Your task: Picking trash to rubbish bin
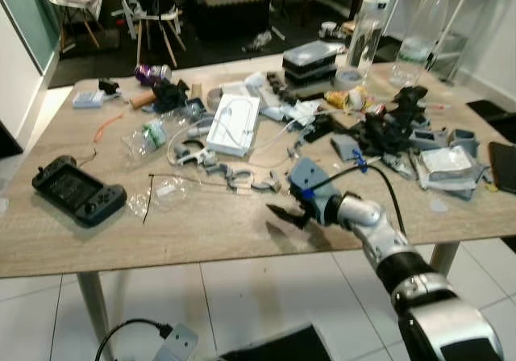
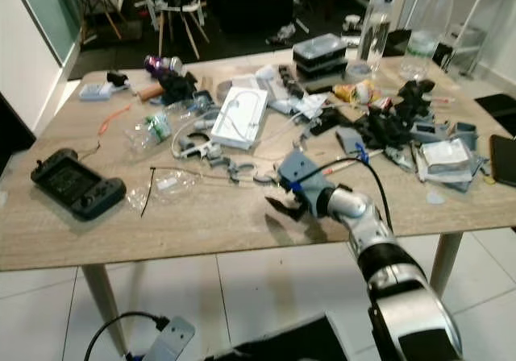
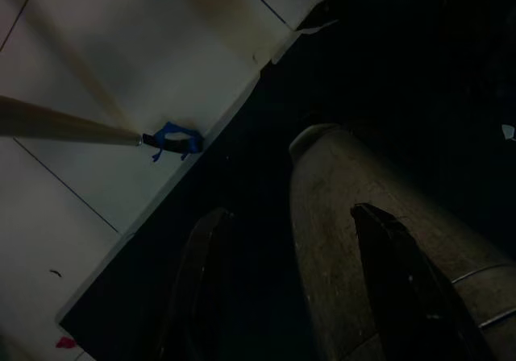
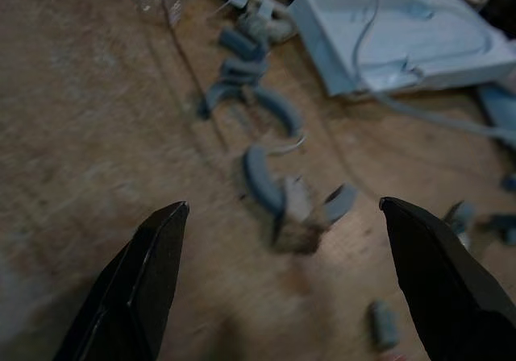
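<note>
My right gripper [image 1: 286,216] hovers low over the front of the wooden table [image 1: 210,232], open and holding nothing. In the right wrist view its fingers [image 4: 153,272] spread wide, pointing at grey curved plastic pieces [image 4: 262,176] just ahead. A clear plastic wrapper [image 1: 157,192] lies to the left of the gripper, and a crumpled plastic bottle [image 1: 147,139] lies farther back. A purple can [image 1: 151,72] and a yellow wrapper [image 1: 347,99] lie near the far edge. My left gripper [image 3: 298,296] hangs idle and open beside my leg, above the tiled floor.
A black game controller [image 1: 78,190] sits front left and a white box [image 1: 234,123] in the middle. Two clear bottles [image 1: 367,35] stand at the back right. Black and grey parts [image 1: 387,131] crowd the right side. The cable and camera of my left gripper hang above the floor.
</note>
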Tool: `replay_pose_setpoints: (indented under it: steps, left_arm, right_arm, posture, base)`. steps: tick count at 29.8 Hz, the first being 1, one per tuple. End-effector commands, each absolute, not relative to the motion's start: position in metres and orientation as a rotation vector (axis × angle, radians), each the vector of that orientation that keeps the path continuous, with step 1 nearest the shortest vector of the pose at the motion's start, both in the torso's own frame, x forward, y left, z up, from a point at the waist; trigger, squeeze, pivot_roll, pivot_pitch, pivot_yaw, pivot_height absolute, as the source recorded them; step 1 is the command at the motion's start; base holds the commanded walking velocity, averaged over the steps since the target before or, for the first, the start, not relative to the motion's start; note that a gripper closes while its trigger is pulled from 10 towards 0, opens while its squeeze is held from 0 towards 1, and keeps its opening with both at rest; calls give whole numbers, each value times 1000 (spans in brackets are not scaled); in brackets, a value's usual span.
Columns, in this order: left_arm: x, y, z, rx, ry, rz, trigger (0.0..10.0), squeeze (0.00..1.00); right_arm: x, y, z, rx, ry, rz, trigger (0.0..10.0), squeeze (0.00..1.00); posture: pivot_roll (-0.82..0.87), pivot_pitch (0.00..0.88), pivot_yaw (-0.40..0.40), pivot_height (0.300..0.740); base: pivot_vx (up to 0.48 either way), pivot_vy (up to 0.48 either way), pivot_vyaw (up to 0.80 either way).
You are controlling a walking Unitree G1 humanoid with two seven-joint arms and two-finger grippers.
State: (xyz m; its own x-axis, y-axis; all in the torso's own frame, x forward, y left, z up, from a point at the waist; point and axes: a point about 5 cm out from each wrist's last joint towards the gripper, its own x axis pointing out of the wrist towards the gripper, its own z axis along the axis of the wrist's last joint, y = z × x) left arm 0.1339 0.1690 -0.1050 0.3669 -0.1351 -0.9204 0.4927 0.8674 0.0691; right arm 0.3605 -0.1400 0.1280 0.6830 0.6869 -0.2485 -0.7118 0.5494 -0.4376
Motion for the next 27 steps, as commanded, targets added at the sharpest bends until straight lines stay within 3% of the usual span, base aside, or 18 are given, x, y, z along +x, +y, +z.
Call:
replay_pose_setpoints:
  steps: [1, 7, 15, 27]
  left_arm:
    - [98, 181, -115, 370, 1252, -417, 10000, 0]
    - [86, 192, -116, 375, 1280, -404, 10000, 0]
    - [75, 208, -115, 386, 1301, -389, 10000, 0]
    - [81, 212, -113, 395, 1273, -391, 10000, 0]
  right_arm:
    - [361, -142, 131, -583, 50, 848, 10000, 0]
    - [363, -149, 141, -592, 46, 879, 10000, 0]
    - [347, -153, 127, -513, 172, 1107, 10000, 0]
    - [346, -158, 175, -587, 24, 1202, 10000, 0]
  posture:
    - [-33, 96, 45, 740]
    - [-17, 130, 54, 740]
    - [18, 174, 73, 740]
    - [26, 209, 94, 740]
  base:
    - [0, 0, 0]
    - [0, 0, 0]
    - [0, 0, 0]
    - [0, 0, 0]
